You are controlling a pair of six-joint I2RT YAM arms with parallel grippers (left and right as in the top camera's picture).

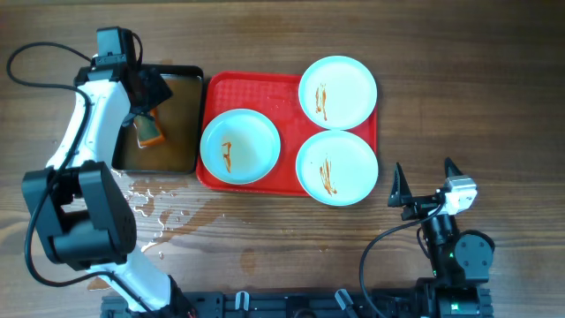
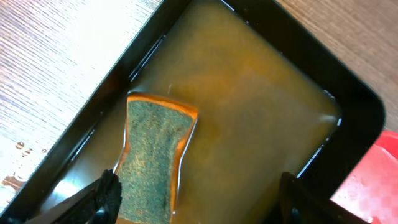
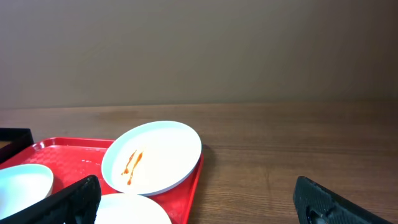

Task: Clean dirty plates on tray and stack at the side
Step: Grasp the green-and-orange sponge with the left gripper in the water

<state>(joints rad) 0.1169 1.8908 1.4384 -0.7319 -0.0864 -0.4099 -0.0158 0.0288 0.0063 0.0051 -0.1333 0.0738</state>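
Observation:
Three pale plates lie on the red tray [image 1: 256, 88]: one at its left [image 1: 240, 146], one at the far right [image 1: 337, 91], one at the near right [image 1: 336, 167]. Each has orange-brown sauce streaks. My left gripper [image 1: 146, 99] hangs over the black pan, away from the tray. In the left wrist view it [image 2: 199, 208] is open, its left finger [image 2: 106, 194] beside a green-topped orange sponge [image 2: 152, 155] lying in brown water. My right gripper [image 1: 424, 181] stands open and empty near the table's front, right of the tray. The right wrist view shows the streaked far plate [image 3: 155, 155].
The black pan [image 1: 199, 78] of brownish water sits against the tray's left edge. Spilled water drops [image 1: 150, 208] spread over the wood in front of the pan. A black cable [image 1: 35, 66] loops at the far left.

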